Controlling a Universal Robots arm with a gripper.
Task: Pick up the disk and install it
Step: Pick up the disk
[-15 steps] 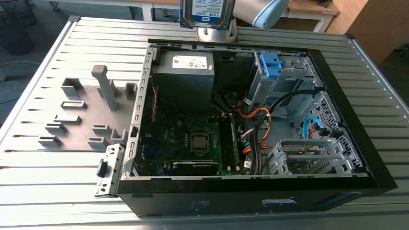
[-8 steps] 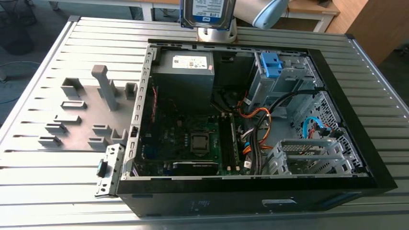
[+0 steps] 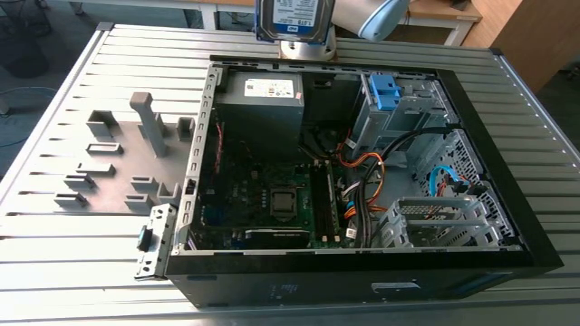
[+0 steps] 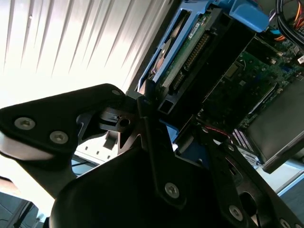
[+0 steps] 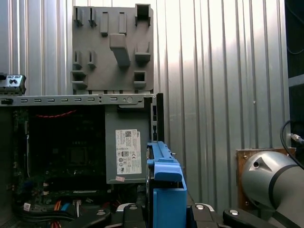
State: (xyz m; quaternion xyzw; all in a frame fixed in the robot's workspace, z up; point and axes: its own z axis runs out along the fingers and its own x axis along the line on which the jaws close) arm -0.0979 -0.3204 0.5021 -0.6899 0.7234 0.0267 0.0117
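End effector (image 4: pixel 173 130): closed on the disk (image 3: pixel 288 20), gripping its blue rails.
Disk: lifted, upright, above the surface (image 3: pixel 73 102) edge at the power supply (image 3: pixel 263 102) end of the open computer case (image 3: pixel 534 224).

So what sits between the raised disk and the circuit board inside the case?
The grey power-supply box, in the exterior view, lies between the disk and the circuit board.
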